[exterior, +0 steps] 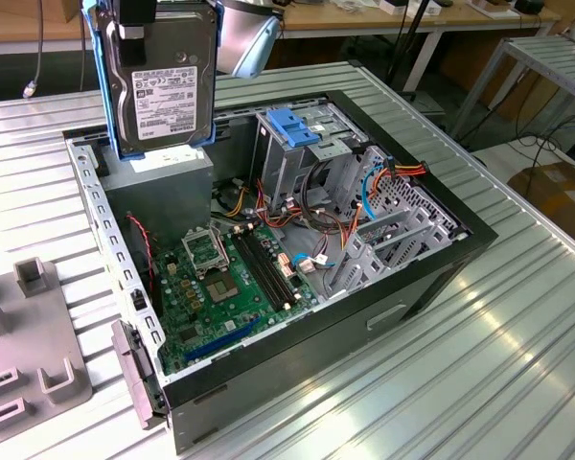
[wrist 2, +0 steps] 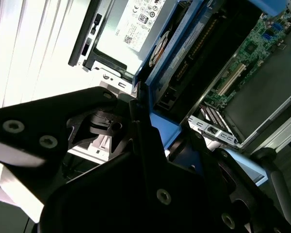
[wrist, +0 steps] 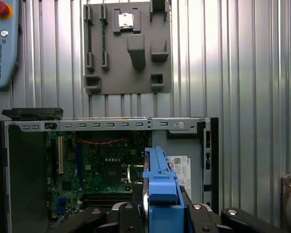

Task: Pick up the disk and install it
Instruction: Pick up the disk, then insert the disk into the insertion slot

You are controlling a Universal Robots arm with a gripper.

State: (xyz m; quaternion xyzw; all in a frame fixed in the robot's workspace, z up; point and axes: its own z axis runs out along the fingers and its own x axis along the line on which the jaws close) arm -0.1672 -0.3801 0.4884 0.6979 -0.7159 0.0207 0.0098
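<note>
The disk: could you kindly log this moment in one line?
gripper: shut on the disk | disk: upright above open computer case | installed: no

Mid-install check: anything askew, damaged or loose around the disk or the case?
Nothing stands out. The disk hangs upright in the gripper above the open case; its blue carrier looks whole.
</note>
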